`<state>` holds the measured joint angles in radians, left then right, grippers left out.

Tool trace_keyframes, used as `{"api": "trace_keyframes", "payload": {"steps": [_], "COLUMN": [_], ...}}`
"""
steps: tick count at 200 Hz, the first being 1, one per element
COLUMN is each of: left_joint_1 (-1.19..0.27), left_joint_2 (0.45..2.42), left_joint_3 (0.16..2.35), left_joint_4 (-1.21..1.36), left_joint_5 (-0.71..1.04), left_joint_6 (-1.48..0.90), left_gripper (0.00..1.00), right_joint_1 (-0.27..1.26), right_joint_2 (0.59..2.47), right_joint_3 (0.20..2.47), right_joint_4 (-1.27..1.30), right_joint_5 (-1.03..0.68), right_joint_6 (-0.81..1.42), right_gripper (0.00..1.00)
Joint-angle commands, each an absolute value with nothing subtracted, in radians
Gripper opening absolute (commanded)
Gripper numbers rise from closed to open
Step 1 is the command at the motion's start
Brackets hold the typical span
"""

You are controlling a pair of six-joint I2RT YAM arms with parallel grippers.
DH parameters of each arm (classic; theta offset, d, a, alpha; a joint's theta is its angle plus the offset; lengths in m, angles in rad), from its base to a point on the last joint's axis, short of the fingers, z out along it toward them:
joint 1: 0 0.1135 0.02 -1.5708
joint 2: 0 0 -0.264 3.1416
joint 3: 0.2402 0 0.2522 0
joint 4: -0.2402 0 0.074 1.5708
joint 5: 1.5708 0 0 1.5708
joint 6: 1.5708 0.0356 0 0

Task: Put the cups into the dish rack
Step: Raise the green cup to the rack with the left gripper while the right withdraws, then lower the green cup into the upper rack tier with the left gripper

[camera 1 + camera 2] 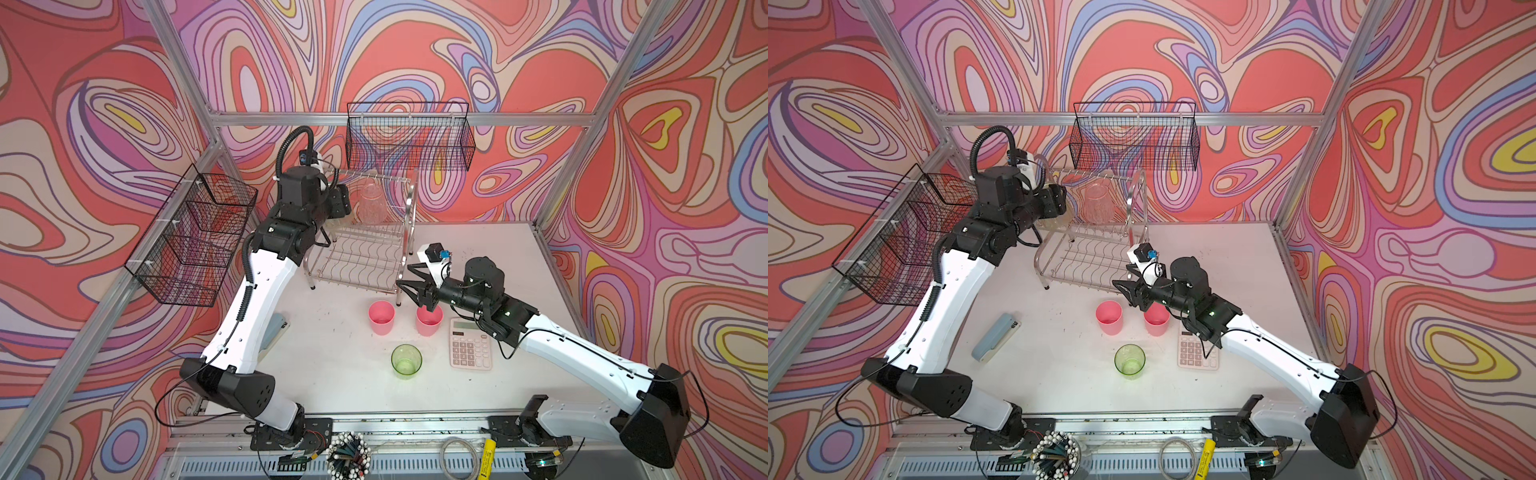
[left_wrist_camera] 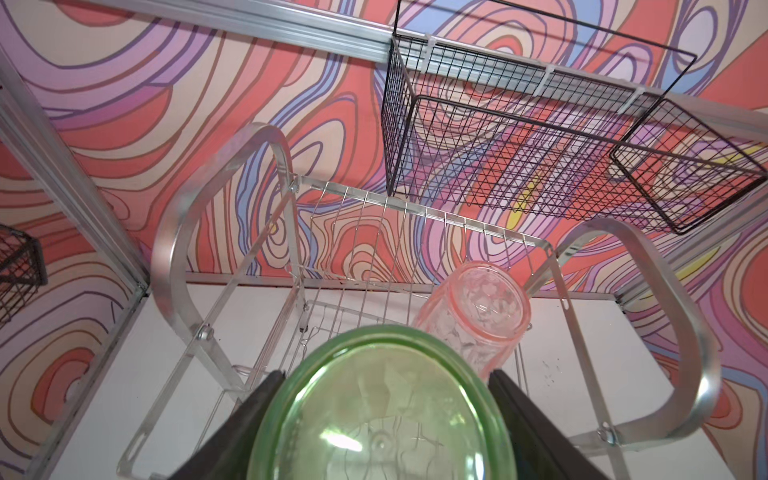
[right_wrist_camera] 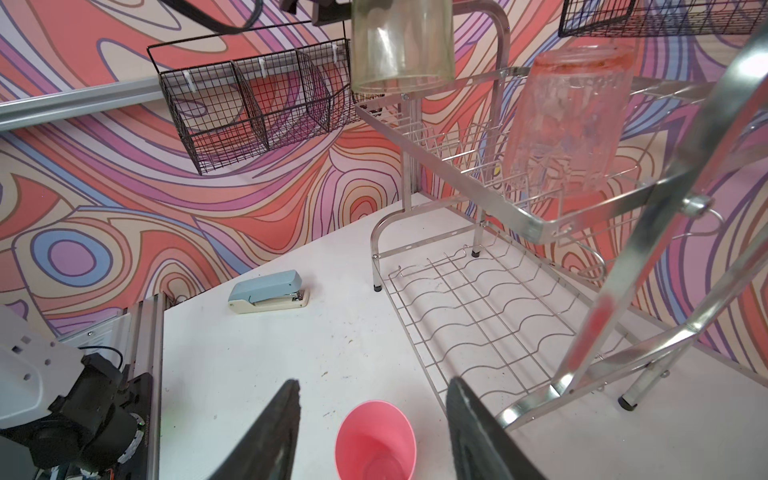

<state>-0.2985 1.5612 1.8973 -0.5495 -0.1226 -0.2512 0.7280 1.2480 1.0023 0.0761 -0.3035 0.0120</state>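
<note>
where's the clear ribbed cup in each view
Top view: ribbed cup upside down on the rack's upper tier.
Top view: ribbed cup, same tier.
Left wrist: ribbed cup just beyond the green cup.
Right wrist: ribbed cup on the upper tier.
Shared landmark: the rack.

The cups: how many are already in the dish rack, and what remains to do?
Done: the ribbed cup stands mouth down on the dish rack, upper tier. In hand: the left claw grips a green cup by that tier. Left: two pink cups and the other green cup stand on the table; the right claw is open above a pink one.
</note>
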Motion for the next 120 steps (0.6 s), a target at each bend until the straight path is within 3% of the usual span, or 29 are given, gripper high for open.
{"api": "trace_keyframes", "payload": {"steps": [1,120], "left_joint_1": [-0.273,-0.202], "left_joint_2": [1.609,1.797], "left_joint_3": [1.968,2.024], "left_joint_4": [-0.464,-0.341], "left_joint_5": [-0.09,-0.047], "left_joint_6": [-0.151,-0.062], "left_gripper": [0.59,0.59], "right_joint_1": [0.732,0.732], "right_joint_2": [1.271,1.307], "right_joint_3": [1.039,1.112], "right_joint_4": [0.052,0.056], "right_joint_5": [-0.333,-0.385], "right_joint_6": [-0.017,-0.063], "right_gripper": [0.58,0.58]}}
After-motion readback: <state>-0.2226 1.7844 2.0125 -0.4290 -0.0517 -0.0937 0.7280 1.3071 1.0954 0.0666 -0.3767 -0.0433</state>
